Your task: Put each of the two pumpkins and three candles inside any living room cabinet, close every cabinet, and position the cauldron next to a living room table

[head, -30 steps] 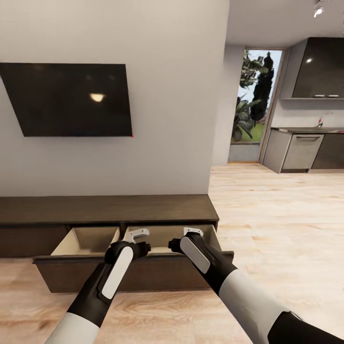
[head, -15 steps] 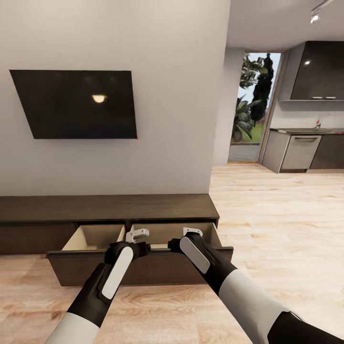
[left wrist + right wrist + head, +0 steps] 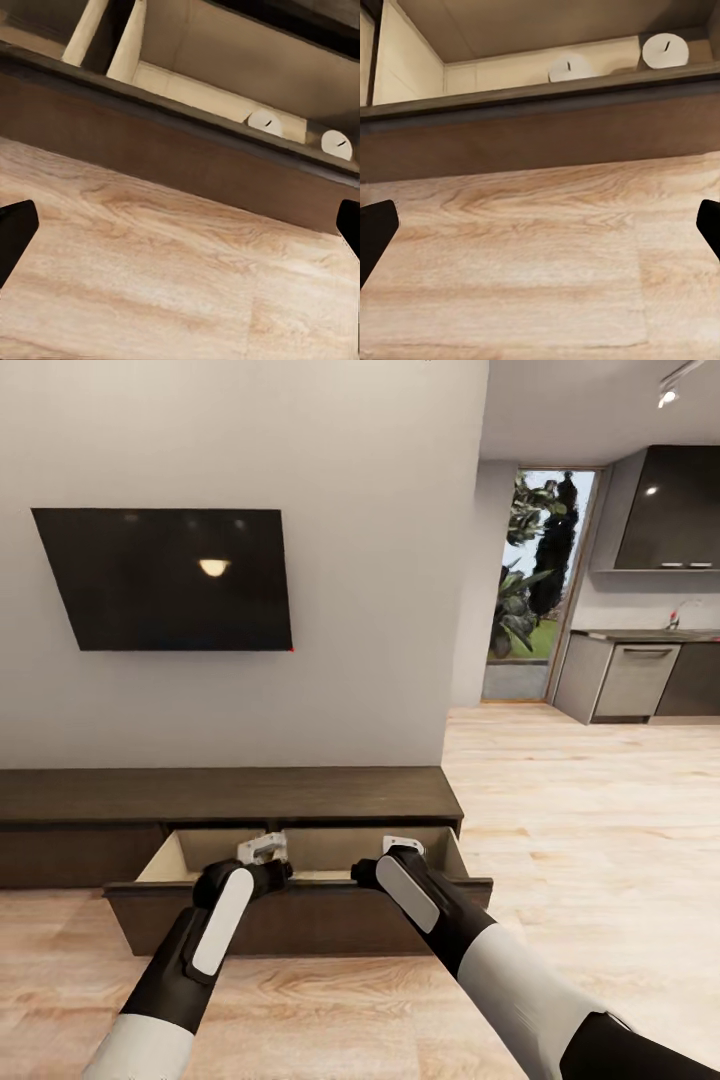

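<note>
The cabinet [image 3: 230, 795] is a long, low dark-brown unit against the wall. Its wide drawer [image 3: 300, 915] stands pulled out, showing a pale interior. Two beige candles [image 3: 265, 122] [image 3: 336, 144] stand inside it just behind the drawer front, and appear again as candles [image 3: 572, 69] [image 3: 664, 50] in the right wrist view. My left gripper [image 3: 262, 848] [image 3: 180, 229] and right gripper [image 3: 403, 847] [image 3: 540, 229] hover over the drawer front, both open and holding nothing. The pumpkins, the cauldron and the table are out of view.
A dark television [image 3: 165, 580] hangs on the wall above the cabinet. Light wooden floor [image 3: 580, 810] stretches to the right towards a kitchen with grey cupboards [image 3: 630, 680] and a glass door with plants [image 3: 525, 590].
The whole head view has shifted, so the camera moved. My left gripper has slid to the left along the drawer front. The drawer front sits slightly nearer the cabinet than before.
</note>
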